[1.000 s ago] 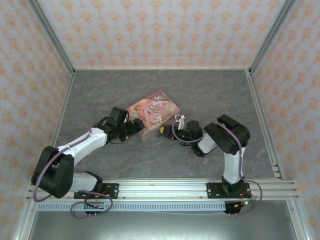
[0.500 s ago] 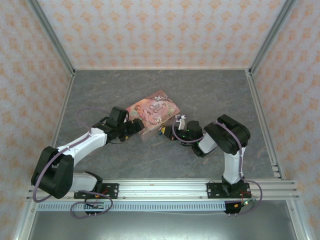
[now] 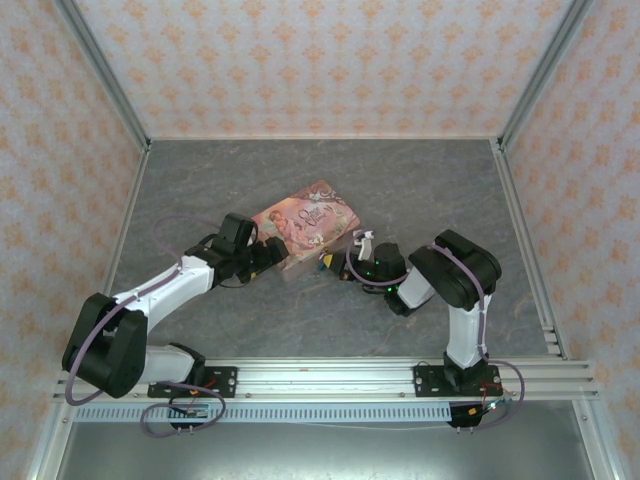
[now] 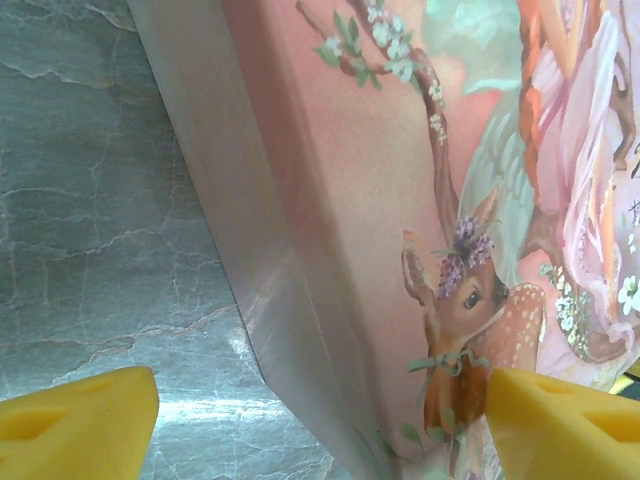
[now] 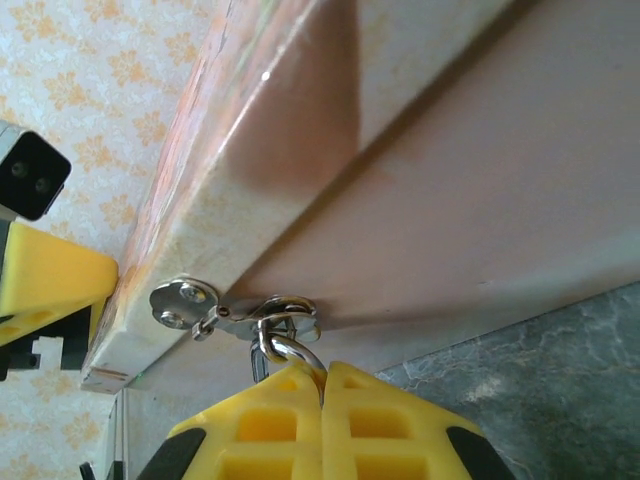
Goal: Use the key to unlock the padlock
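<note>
My left gripper [image 3: 268,254] is spread wide around the corner of the pink tin [image 3: 305,225], left of middle. The padlock [image 5: 288,345] hangs by its silver loop from the tin's clasp [image 5: 185,300], near the middle. My right gripper [image 5: 322,378] is pressed together just under it.

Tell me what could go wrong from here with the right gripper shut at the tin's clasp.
The right gripper is shut on the metal ring with its fingertips only; a twist or pull may let it slip out. The left gripper stands open astride a corner of the pink tin, one finger off the wall, so a tug at the clasp could drag it.
</note>
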Robot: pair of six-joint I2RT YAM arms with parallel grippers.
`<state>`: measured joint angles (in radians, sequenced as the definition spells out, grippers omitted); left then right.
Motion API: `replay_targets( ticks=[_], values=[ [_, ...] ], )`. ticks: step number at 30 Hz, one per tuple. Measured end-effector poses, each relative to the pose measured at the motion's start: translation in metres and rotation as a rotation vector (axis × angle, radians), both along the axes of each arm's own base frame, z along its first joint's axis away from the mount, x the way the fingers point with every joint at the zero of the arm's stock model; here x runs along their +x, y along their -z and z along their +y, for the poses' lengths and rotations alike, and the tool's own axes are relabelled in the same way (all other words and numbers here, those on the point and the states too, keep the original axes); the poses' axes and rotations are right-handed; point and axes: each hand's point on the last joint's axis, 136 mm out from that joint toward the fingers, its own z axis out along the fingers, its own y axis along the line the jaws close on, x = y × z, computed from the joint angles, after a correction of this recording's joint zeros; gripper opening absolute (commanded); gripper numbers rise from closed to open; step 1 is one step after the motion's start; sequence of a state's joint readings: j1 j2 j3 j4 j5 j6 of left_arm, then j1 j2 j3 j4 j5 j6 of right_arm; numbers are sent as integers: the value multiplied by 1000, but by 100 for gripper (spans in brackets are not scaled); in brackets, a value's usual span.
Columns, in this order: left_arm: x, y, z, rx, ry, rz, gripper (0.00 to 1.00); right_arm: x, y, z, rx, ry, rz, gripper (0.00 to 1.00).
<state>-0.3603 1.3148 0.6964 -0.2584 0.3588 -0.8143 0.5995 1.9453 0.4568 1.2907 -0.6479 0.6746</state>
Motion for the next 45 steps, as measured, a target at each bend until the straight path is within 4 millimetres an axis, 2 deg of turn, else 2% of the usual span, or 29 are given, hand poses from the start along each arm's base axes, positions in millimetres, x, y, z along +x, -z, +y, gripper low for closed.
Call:
replay_targets(
  ticks=[20, 37, 45],
  values=[
    [0, 0, 0, -1, 0, -4, 85, 14, -14, -11, 87, 143, 99, 0],
    [0, 0, 0, -1, 0, -4, 85, 23, -13, -15, 104, 198, 123, 0],
    [-5, 0, 3, 5, -4, -5, 86, 40, -21, -28, 126, 266, 88, 0]
  ],
)
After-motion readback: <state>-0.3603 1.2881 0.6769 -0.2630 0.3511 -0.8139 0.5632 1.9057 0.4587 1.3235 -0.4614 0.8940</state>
